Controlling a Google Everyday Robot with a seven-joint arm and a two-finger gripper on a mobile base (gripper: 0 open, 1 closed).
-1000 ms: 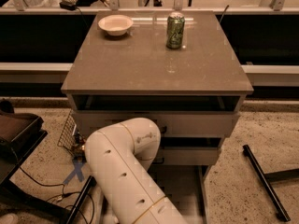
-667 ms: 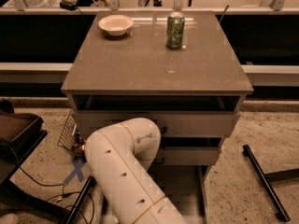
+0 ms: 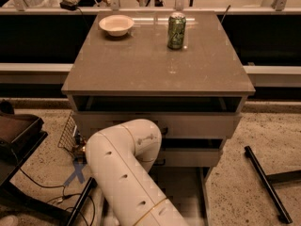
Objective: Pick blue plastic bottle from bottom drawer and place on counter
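The blue plastic bottle is hidden from this view. The counter (image 3: 141, 62) is the grey-brown top of the drawer cabinet, filling the middle of the view. Below the cabinet's two upper drawer fronts, a pale tray that looks like the bottom drawer (image 3: 183, 192) sticks out toward me. My white arm (image 3: 124, 168) rises from the lower edge and bends at the elbow against the cabinet's front left. The gripper is out of sight, somewhere behind that elbow near the drawers.
A green soda can (image 3: 176, 30) and a white bowl (image 3: 116, 24) stand at the back of the counter. A dark cart (image 3: 19, 135) and cables are on the floor at left, a black bar (image 3: 265, 182) at right. A railing runs behind the cabinet.
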